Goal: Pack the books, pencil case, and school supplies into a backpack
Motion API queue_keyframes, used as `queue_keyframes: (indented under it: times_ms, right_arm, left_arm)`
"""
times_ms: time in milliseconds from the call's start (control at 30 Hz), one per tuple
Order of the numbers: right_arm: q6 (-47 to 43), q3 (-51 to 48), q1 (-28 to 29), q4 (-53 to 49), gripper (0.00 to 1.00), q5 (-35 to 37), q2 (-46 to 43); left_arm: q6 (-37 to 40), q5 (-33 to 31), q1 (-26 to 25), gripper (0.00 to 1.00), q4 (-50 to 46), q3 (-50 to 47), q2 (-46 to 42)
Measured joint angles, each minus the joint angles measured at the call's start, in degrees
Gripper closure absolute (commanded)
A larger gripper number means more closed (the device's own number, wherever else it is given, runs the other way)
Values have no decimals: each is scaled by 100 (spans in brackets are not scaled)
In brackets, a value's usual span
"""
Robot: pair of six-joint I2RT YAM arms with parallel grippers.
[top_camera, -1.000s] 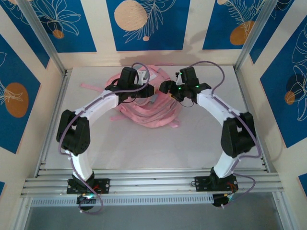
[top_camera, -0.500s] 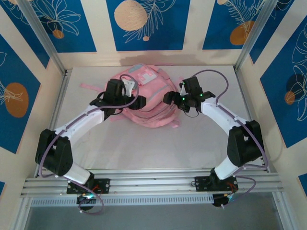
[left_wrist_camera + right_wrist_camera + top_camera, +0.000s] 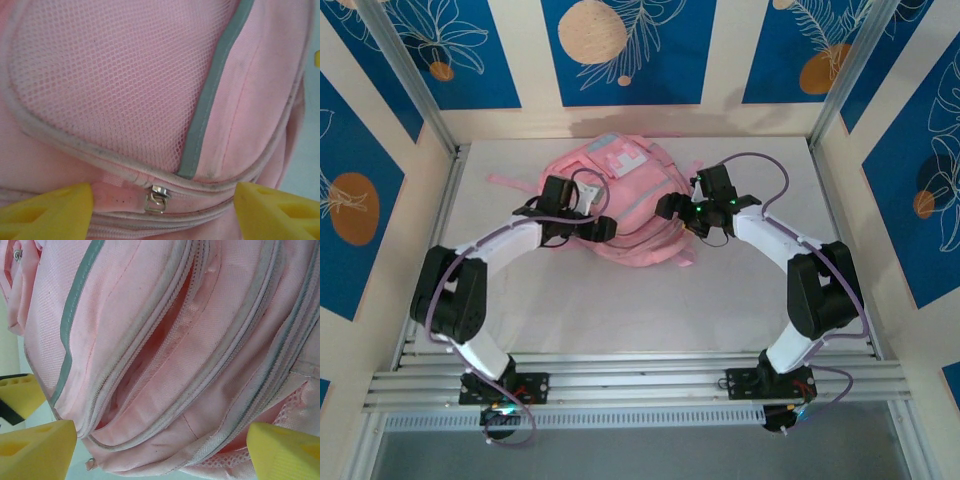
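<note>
- Toward twelve o'clock on the table (image 3: 620, 310) lies the backpack (image 3: 625, 185).
- Left gripper (image 3: 160, 215), at its eight o'clock, is spread and empty, straddling the zipper pull (image 3: 156, 197); centre on it before pinching.
- Right gripper (image 3: 160, 452), at three o'clock, is spread across the gaping zip (image 3: 145, 360); best brace the fabric there.

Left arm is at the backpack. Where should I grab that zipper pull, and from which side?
Take the small metal zipper pull by its hanging loop, just under the mesh pocket seam of the backpack. It lies roughly midway between the open left gripper fingers, so I'd come straight in along the wrist's line and close across the loop.
</note>
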Motion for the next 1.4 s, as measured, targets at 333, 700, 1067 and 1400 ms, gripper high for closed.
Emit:
queue_keyframes:
  times_ms: [333,700,1067,1400]
  right_arm:
    - [72,-7,2,162,11,-55,50]
    - [107,-7,13,214,11,-157,199]
    - [157,-7,26,275,12,-197,199]
    - [214,-7,66,391,12,-234,382]
  left_arm:
    - [289,-61,-101,39,-343,142,129]
    - [1075,-824,-435,46,-595,168,129]
    - [1631,-1421,-800,80,-483,315,339]
    - [968,61,-1167,94,-269,90,70]
